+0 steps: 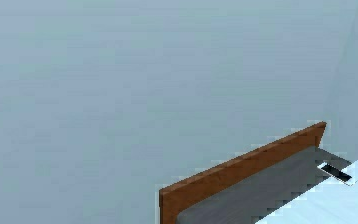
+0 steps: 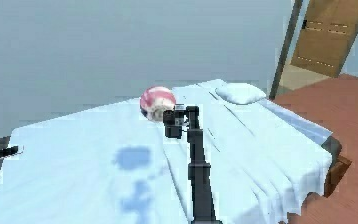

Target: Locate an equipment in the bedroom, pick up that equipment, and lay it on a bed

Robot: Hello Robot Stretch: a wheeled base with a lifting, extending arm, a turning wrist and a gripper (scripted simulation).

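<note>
Pale grey walls back a bed spread with a rumpled white sheet, with a wooden door and reddish floor beyond its far corner. Above the sheet, at the arm's end, is a round red-and-white ball, which I take for the equipment. It hangs above the bedding, just up and left of where the arm ends. The jaws hold the ball clear of the sheet right at that end. By its look the ball should be light and fairly firm, with a smooth skin that could slip. On soft bedding it would likely roll at a nudge, so the surest hold is across its widest part, squarely from two sides. As for what holds other things, the jaws and the bed do so here. The bed carries the pillow and a small dark flat thing near the brown headboard. With the ball still held above the bed, the laying-down is yet to be done.
</note>
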